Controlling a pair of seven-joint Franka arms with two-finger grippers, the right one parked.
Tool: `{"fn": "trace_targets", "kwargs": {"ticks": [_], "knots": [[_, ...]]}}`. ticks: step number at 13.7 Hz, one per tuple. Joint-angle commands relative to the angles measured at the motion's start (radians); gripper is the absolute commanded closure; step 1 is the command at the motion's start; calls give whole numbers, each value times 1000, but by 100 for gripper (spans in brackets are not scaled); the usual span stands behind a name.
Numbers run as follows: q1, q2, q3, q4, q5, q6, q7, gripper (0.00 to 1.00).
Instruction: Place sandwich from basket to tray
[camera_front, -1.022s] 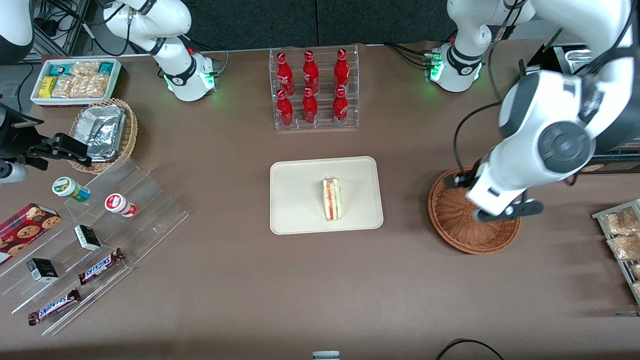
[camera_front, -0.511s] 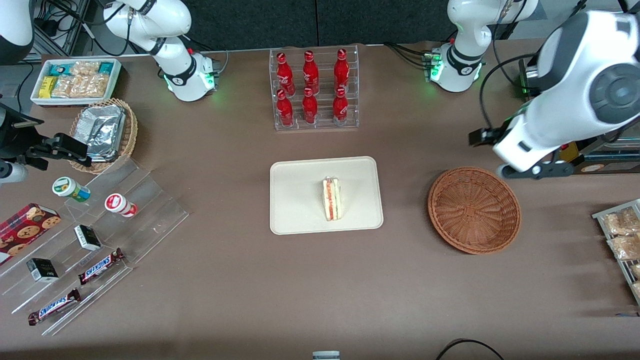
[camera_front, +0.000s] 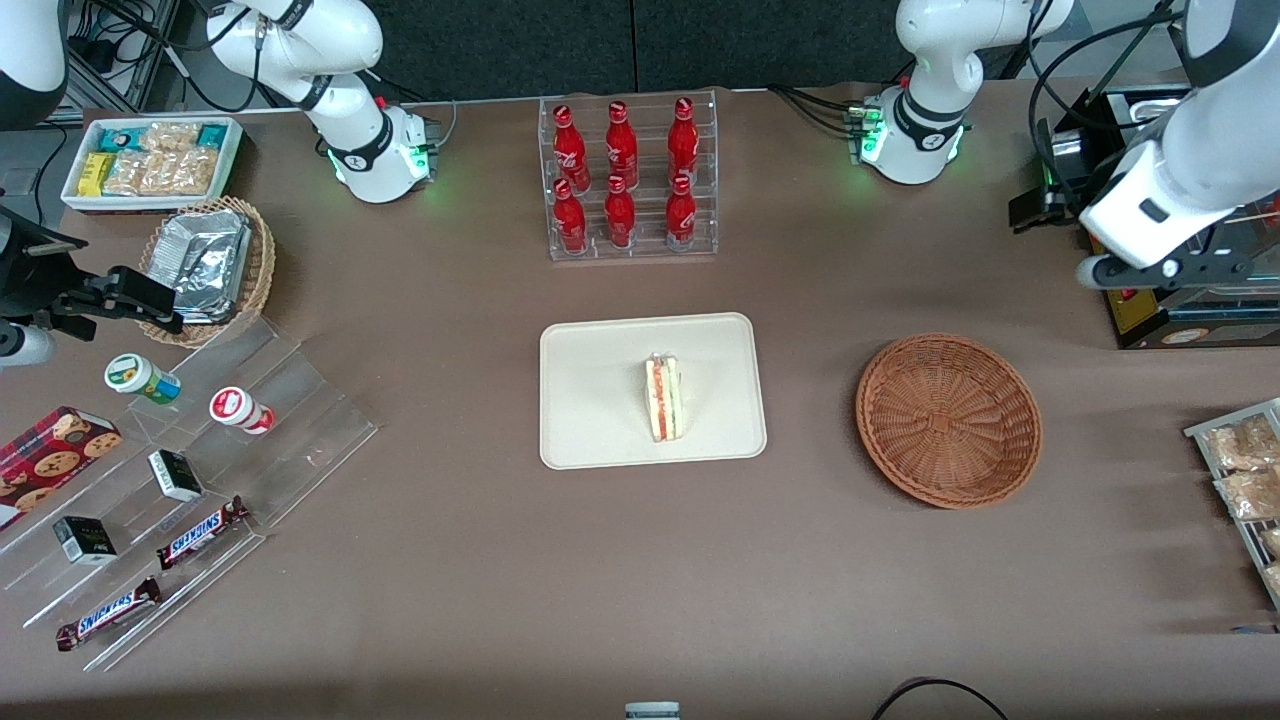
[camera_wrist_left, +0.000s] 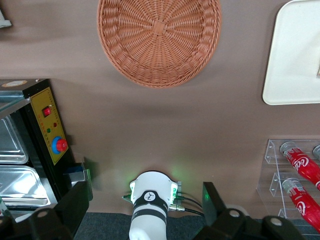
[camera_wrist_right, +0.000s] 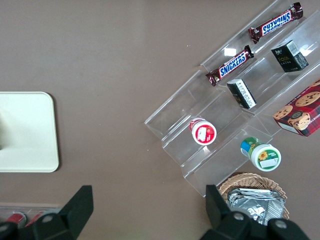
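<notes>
My gripper (camera_wrist_left: 145, 212) hangs high above the table with its two fingers (camera_wrist_left: 75, 202) spread wide apart and nothing between them; it sits toward the working arm's end of the table, farther from the front camera than the basket (camera_front: 948, 420), beside the dark machine with the yellow control panel (camera_wrist_left: 50, 130); seen from the front, my gripper (camera_front: 1040, 205) shows as a dark shape at the end of my white forearm, over that machine's edge. Farther from the front camera than my fingers stands my own arm's white base (camera_wrist_left: 151, 192) with its green lights; the basket lies well apart from my gripper, nearer the front camera, and its woven bowl holds nothing. The sandwich (camera_front: 663, 397) is farther off sideways, toward the parked arm's end, well apart from my gripper; it stands on edge on the tray (camera_front: 600, 400), its red, white and green layers facing up, around the middle of the tray; tray and basket sit apart with bare table between them. Farther from the front camera than the tray stands a clear rack of red bottles (camera_front: 627, 175).
</notes>
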Motion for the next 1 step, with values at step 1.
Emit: {"fn": "trace_targets", "kwargs": {"ticks": [1], "knots": [[23,-75,-11,-100,-4,16,18,0]]}}
